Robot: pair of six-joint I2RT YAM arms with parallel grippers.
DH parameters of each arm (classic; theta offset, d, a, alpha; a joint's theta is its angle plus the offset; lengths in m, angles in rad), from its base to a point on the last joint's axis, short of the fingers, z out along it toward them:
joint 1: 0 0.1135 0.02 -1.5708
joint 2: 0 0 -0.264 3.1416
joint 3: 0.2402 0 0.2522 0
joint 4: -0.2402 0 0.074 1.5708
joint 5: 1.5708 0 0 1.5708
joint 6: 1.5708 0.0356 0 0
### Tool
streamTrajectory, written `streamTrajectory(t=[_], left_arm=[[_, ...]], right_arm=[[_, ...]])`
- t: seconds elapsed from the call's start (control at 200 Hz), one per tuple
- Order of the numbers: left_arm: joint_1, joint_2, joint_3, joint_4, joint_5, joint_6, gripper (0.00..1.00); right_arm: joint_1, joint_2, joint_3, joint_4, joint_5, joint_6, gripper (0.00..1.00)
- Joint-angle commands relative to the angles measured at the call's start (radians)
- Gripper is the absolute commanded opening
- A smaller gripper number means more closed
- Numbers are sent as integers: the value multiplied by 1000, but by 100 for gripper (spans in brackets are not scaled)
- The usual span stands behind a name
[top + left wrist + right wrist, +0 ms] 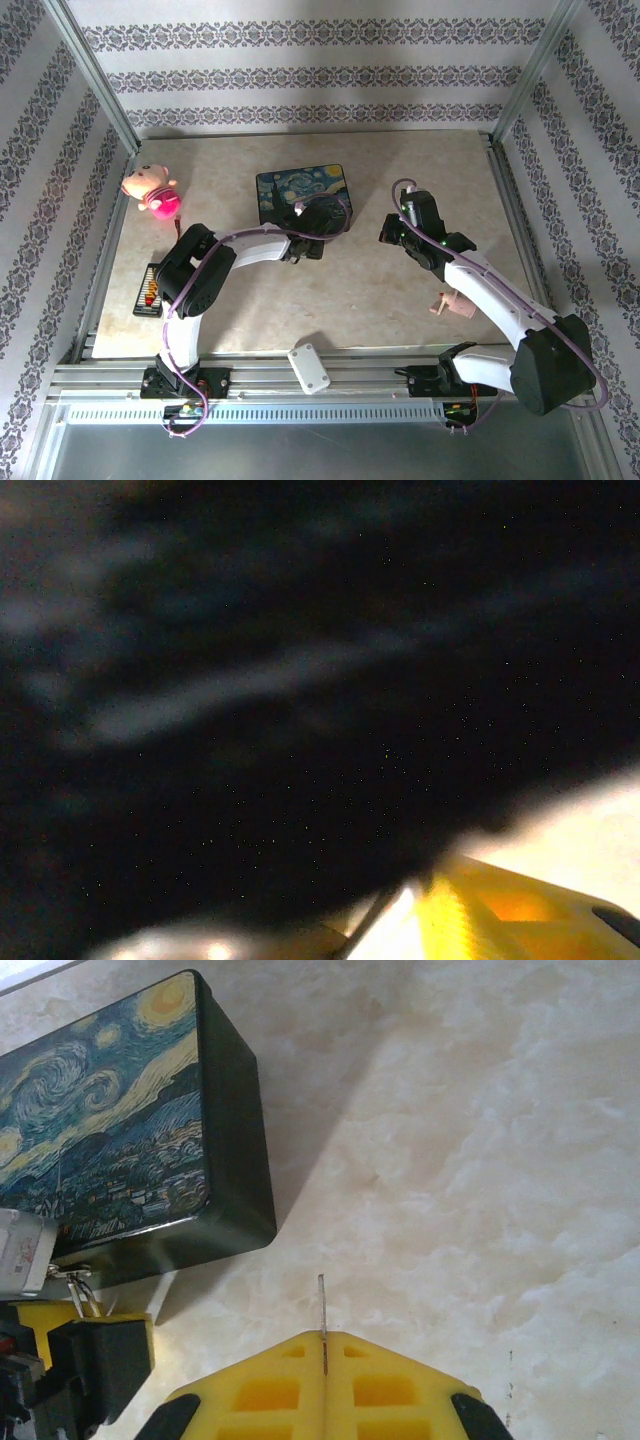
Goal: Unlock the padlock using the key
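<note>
My right gripper is shut on the key. The key's thin blade sticks out edge-on between the yellow fingertips, above bare table to the right of the dark blue painted tin. In the top view this gripper hovers right of the tin. My left gripper is at the tin's near edge, and its yellow finger shows beside thin silvery loops that look like the padlock's shackle. The brass body is hidden. The left wrist view is dark and blurred, with one yellow finger showing.
A pink plush toy lies at the far left. A dark strip with red marks sits near the left edge. A small pink object is by the right arm. A white block rests on the front rail.
</note>
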Motion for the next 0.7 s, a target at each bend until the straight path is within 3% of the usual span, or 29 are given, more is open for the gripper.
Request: streamTrajectory(t=[0.0,0.4,0.695], left_arm=[[-19,-23,-6,9,3,-6,53],[-23,-19,-7,-26,-72,-62,47],[-22,-18,-8,-16,-42,-73,39]], right_arm=[[8,3,30,-9,24,5,0],[12,-8,18,-14,32,7,0],[12,3,10,-4,33,12,0]])
